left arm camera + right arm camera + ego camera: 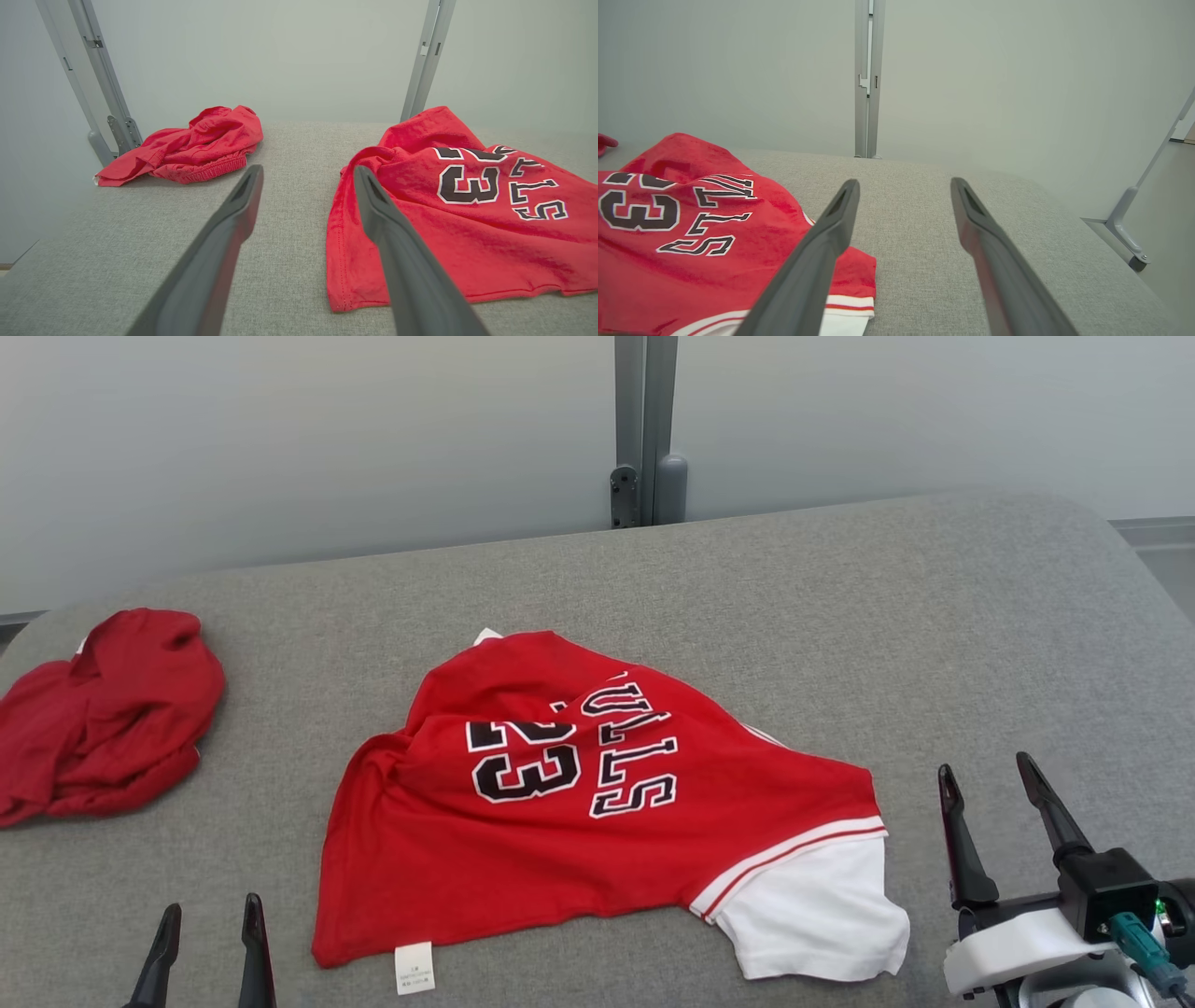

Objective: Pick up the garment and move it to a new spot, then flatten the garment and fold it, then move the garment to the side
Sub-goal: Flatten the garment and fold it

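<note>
The garment is a red jersey with "23" and black lettering and a white sleeve, lying rumpled in the middle of the grey padded table. A white label hangs at its near hem. My left gripper stands open at the lower left, just left of the jersey's near corner, with nothing between its fingers. In the left wrist view the garment lies to the right of the left gripper. My right gripper is open to the right of the white sleeve. In the right wrist view the right gripper hovers beside the garment.
A second red garment lies crumpled at the table's left edge; it is also in the left wrist view as a red heap. A grey metal post rises behind the table's far edge. Bare table lies behind and right of the jersey.
</note>
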Tool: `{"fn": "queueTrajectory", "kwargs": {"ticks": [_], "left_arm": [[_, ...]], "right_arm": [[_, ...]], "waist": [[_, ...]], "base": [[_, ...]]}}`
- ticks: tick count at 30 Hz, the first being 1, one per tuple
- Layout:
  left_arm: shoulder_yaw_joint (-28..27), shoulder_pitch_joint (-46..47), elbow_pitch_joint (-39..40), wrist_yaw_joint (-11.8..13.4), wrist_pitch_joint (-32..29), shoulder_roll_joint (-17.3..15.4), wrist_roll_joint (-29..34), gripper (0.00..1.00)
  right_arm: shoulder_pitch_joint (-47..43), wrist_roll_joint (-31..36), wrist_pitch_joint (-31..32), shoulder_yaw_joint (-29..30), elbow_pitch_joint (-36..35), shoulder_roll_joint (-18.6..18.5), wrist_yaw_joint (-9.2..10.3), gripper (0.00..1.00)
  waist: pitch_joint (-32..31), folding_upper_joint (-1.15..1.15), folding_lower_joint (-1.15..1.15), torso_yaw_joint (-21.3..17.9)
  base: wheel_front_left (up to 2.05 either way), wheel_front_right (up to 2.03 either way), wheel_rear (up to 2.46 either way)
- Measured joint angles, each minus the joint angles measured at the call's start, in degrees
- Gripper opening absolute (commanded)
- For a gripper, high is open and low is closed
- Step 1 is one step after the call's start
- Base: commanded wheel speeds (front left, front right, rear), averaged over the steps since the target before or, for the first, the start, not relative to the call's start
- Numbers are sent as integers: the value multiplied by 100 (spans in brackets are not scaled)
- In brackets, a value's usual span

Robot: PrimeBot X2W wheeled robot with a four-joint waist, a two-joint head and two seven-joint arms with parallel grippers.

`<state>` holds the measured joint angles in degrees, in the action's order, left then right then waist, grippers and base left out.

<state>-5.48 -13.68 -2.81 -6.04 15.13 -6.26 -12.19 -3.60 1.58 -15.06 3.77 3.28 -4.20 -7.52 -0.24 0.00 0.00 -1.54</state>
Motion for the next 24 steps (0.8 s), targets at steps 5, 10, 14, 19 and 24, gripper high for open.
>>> {"fn": "queueTrajectory", "kwargs": {"ticks": [5, 10, 14, 19, 24], "left_arm": [[-153, 35, -20, -104, 0, 111, 138, 100], [-190, 59, -24, -126, 0, 156, 203, 100], [-155, 79, -20, -129, 0, 157, 214, 100], [-157, 86, -18, -129, 0, 131, 191, 100], [-168, 86, -36, -130, 0, 116, 182, 100]], "right_arm": [[-36, -19, 0, -90, 57, 41, 0, 100], [-37, -36, 0, -130, 64, 64, 0, 100], [-36, -37, 0, -153, 66, 71, 0, 100], [-34, -38, 0, -165, 65, 77, 0, 100], [-25, -41, 0, -185, 54, 81, 0, 100]], "waist": [[-16, 0, 0, 8], [8, 0, 0, 9], [24, 0, 0, 4], [30, 0, 0, -3], [37, 0, 0, -22]], "base": [[0, 0, 0], [0, 0, 0], [0, 0, 0], [0, 0, 0], [0, 0, 0]]}}
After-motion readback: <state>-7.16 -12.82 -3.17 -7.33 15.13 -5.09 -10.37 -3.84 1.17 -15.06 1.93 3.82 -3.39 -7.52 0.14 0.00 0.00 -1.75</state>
